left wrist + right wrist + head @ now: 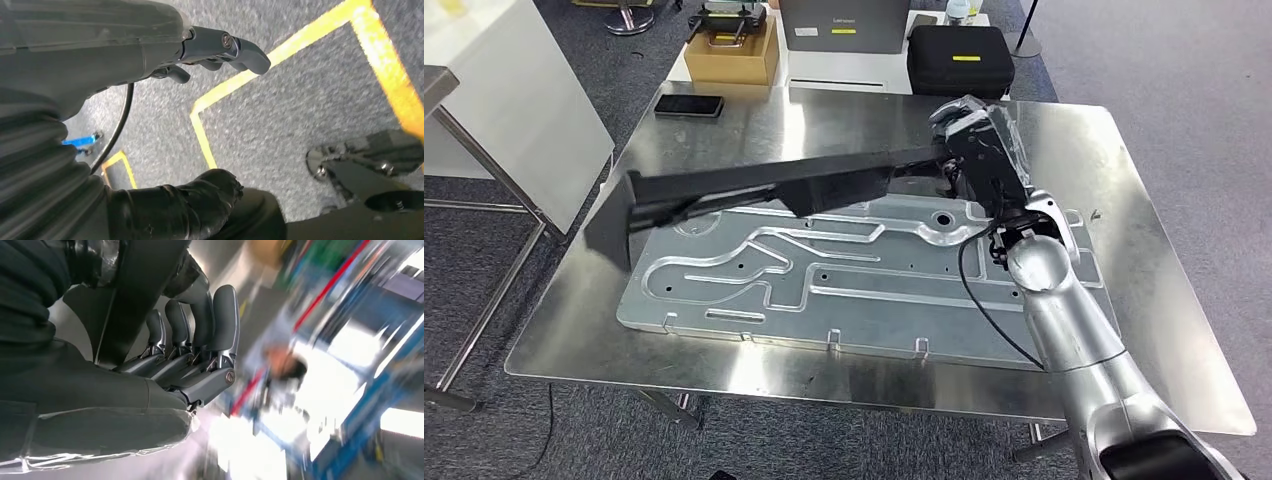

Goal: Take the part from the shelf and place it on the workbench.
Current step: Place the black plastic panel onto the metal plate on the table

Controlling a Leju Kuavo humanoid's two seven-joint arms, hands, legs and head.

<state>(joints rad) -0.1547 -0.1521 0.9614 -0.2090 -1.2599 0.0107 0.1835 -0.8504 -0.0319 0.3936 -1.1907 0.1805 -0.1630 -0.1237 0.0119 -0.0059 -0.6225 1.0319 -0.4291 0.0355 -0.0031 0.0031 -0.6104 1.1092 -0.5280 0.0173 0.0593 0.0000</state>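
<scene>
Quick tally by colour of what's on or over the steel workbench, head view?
Black: 2, the long part held over the bench by the right hand, and the phone near the far-left corner.
Silver: 1, the stamped metal panel lying flat on the workbench.
Total: 3

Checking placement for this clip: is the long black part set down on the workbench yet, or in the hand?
In the hand. The right hand grips one end of the black part, which slants above the workbench and the grey panel.
</scene>
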